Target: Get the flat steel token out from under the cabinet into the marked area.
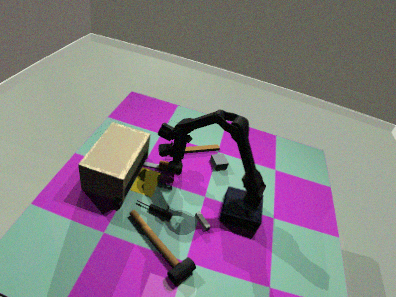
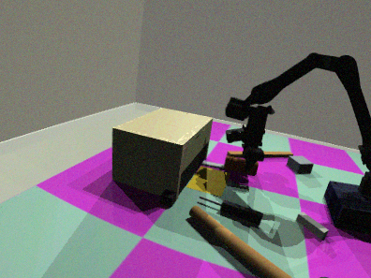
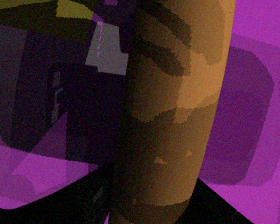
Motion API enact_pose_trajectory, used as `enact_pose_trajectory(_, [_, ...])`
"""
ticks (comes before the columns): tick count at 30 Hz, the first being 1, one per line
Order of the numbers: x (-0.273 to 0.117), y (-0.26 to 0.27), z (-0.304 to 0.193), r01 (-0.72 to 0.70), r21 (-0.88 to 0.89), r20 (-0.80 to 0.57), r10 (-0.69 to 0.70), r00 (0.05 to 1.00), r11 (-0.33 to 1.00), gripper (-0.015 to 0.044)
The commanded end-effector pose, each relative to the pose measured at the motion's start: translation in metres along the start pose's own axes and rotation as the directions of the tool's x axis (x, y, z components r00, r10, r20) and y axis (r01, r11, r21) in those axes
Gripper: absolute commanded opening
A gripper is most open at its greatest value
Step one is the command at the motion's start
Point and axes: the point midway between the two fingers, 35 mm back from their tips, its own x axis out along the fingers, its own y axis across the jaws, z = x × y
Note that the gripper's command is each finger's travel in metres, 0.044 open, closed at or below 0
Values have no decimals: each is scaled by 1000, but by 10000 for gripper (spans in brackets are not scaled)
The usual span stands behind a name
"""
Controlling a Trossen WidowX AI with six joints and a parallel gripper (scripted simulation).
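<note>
The cream cabinet [image 1: 115, 146] [image 2: 161, 125] stands at the left, its lower front dark. The yellow marked area [image 1: 149, 180] [image 2: 212, 182] [image 3: 75, 9] lies in front of it, partly in shadow. My gripper [image 1: 169, 168] [image 2: 249, 166] [image 3: 150, 177] is shut on the orange-brown handle of a tool, low over the table beside the marked area. The tool's thin grey shaft [image 1: 151, 166] [image 2: 213, 166] points at the cabinet's front; its far end is hidden there. I cannot make out the token in any view. A small pale grey patch shows left of the handle in the wrist view; I cannot tell what it is.
A black two-pronged tool [image 1: 161, 211] [image 2: 241, 213] lies near the marked area, with a wooden-handled mallet [image 1: 155, 239] [image 2: 234, 242] beyond it. A grey bar [image 1: 202, 221] [image 2: 312, 226], a grey block [image 1: 219, 162] [image 2: 300, 165] and a wooden stick [image 1: 204, 148] [image 2: 276, 154] lie around the arm.
</note>
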Motion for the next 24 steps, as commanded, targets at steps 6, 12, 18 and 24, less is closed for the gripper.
enact_pose_trajectory(6, [-1,0,11,2,5,2,-2,1000,1000,0])
enact_pose_trajectory(12, [-1,0,16,2,5,3,-2,1000,1000,0])
enact_pose_trajectory(18, [-1,0,22,2,5,3,-2,1000,1000,0])
enact_pose_trajectory(24, [-1,0,27,2,5,4,-2,1000,1000,0])
